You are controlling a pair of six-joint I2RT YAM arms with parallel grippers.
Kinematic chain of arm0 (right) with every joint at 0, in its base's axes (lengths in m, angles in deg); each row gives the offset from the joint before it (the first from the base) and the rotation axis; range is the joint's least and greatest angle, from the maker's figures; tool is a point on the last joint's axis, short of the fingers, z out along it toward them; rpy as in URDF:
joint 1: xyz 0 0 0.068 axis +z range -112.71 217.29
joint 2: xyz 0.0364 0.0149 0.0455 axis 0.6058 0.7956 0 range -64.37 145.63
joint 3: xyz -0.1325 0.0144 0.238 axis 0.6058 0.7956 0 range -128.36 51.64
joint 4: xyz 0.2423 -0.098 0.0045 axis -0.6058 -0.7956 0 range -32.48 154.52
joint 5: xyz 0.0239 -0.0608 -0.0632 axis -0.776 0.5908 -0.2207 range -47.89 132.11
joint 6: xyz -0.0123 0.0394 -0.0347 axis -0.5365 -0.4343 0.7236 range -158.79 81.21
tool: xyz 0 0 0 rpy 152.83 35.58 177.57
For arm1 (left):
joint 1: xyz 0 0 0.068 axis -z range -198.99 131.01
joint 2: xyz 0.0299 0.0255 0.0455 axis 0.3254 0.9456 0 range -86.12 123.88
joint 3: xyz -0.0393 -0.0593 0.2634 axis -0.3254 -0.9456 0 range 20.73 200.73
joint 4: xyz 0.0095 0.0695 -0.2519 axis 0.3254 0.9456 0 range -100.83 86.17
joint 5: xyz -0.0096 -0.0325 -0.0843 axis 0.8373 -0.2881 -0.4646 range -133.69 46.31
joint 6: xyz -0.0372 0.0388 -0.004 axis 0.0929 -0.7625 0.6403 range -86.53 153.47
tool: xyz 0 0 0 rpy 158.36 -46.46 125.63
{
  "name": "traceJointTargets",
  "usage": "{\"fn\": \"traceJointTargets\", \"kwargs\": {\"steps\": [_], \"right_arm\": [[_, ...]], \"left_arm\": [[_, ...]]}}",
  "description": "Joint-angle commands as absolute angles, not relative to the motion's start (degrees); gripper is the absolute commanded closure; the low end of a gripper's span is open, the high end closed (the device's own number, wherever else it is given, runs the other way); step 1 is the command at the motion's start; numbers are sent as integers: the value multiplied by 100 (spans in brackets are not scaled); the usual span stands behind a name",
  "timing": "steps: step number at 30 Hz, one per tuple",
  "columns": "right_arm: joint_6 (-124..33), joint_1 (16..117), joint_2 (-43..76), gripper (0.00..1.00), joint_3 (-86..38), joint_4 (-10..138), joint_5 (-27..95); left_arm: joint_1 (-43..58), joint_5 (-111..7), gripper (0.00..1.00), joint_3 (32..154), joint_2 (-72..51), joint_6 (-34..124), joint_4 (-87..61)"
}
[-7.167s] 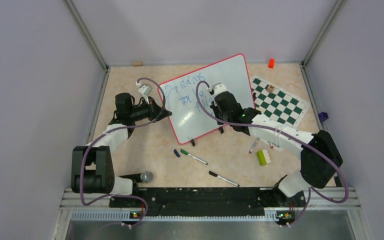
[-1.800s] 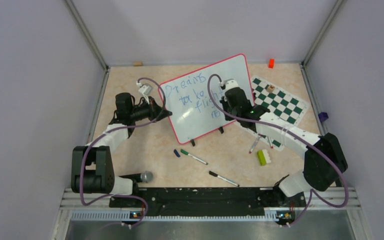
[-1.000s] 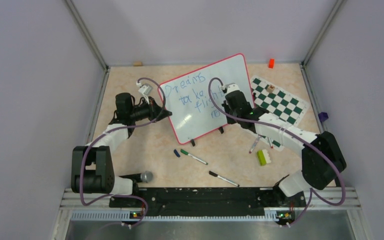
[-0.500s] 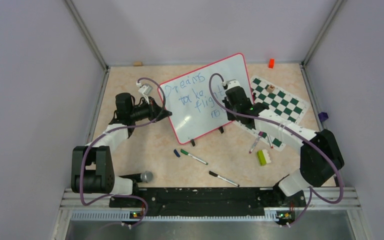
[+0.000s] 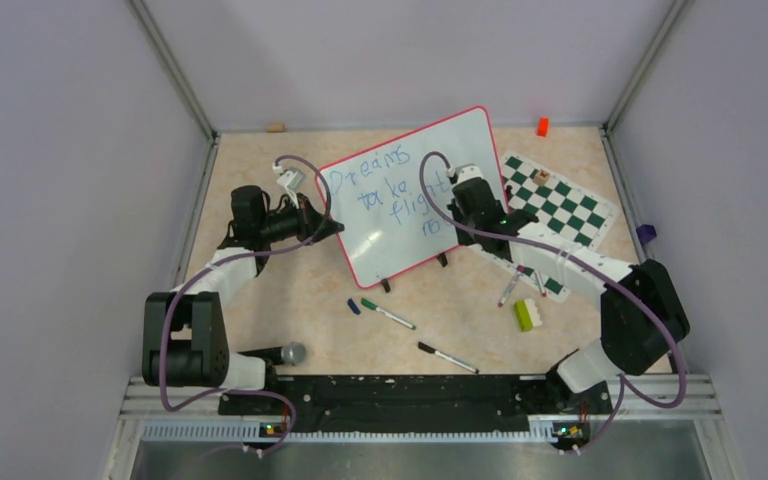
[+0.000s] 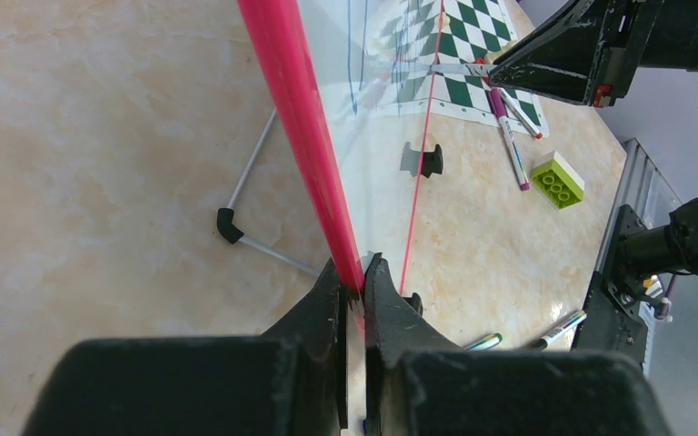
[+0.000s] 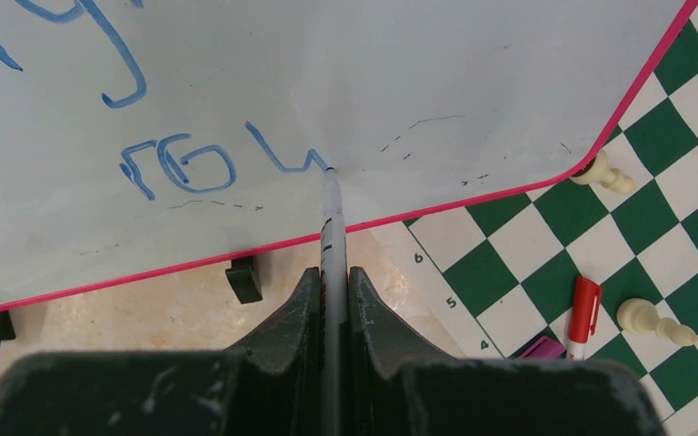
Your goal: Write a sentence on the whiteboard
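While the left fingers (image 6: 361, 277) pinch the whiteboard (image 5: 385, 250) edge shut, the right fingers (image 7: 332, 272) grip a marker (image 7: 330, 213), tip touching straight ahead where the sentence (image 7: 182, 165) ends.

Light: bright and even, from overhead; shadows soft and short
Glare: whiteboard (image 6: 373, 136) glossy; in the left wrist view it mirrors the chess mat (image 6: 459, 86)
Focus: top view sharp; nearest foreground of both wrist views blurred
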State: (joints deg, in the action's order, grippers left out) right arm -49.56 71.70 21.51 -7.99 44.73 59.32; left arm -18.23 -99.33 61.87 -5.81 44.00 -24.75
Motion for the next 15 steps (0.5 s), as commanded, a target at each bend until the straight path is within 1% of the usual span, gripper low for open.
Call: {"fn": "traceJointTargets", "kwargs": {"steps": [1,11,15], "right_arm": [[-5044,7019,2265,100,-893,4857,6091],[-4976,6879,2498,100,-1553,4853,6022],[-4981,6879,2404,100,-1544,4794,6002]], "left_arm": [[-1752,-9608,100,6143,-497,3391,-2419],[-1749,-9611,100,6149,-491,3391,-2419],[-1752,-9610,100,6145,-495,3391,-2415]]}}
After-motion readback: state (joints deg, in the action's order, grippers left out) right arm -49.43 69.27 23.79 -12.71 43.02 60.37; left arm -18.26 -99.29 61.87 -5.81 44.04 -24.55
